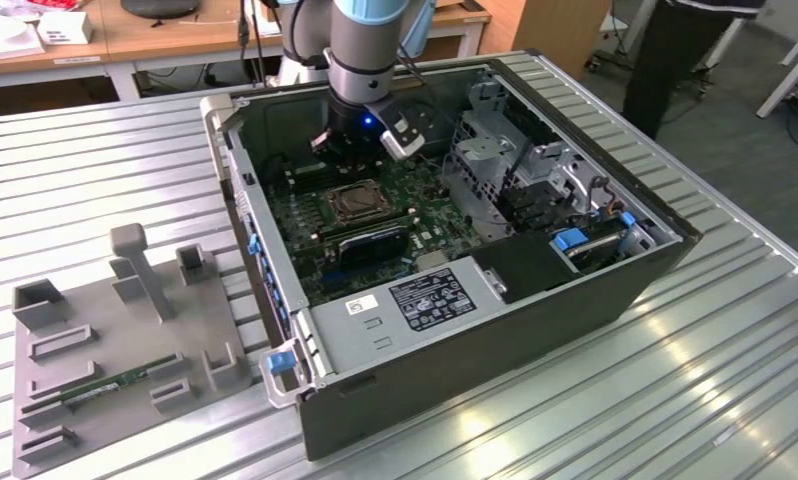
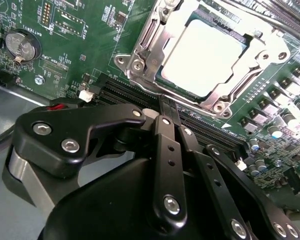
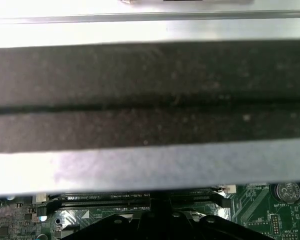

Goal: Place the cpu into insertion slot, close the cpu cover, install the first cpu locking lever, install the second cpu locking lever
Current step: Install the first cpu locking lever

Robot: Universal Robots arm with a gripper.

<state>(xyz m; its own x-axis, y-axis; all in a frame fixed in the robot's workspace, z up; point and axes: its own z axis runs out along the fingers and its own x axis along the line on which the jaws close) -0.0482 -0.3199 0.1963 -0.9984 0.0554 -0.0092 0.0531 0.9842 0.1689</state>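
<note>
A ribbed metal desk carries an open computer case lying on its side. The robot arm stands inside it, over the green motherboard. Its jaws are pressed together with nothing between them, just beside the insertion slot. The cpu cover lies flat around the cpu, which sits in that slot.
</note>
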